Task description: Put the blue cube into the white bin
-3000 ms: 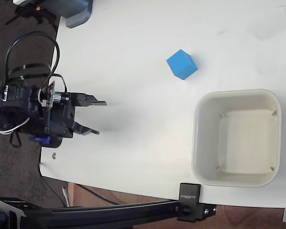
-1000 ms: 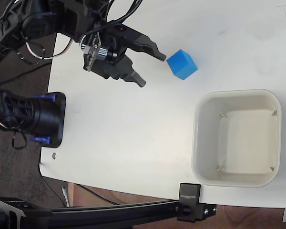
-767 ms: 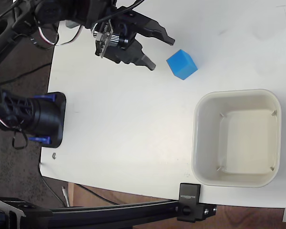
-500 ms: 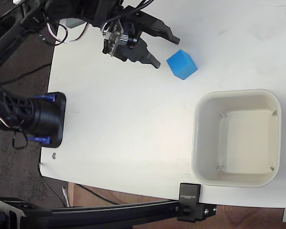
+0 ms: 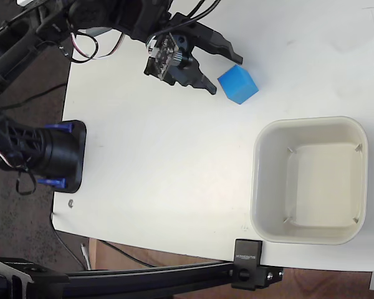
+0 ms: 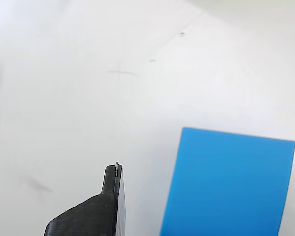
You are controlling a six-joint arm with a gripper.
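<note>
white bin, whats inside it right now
Nothing shows inside the white bin: the fixed view looks straight down onto its bare floor and sloping walls. The blue cube sits outside on the table, beside the open end effector.

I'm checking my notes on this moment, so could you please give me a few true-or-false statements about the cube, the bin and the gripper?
1. The blue cube sits on the table, outside the white bin. True.
2. The gripper is shut on the cube. False: its fingers are spread, just left of the cube in the fixed view, not clamping it.
3. The bin is empty. True.
4. The cube touches the bin's rim. False: bare table shows between them.
5. In the wrist view the cube is out of sight. False: it fills the lower right, beside one dark finger.
</note>
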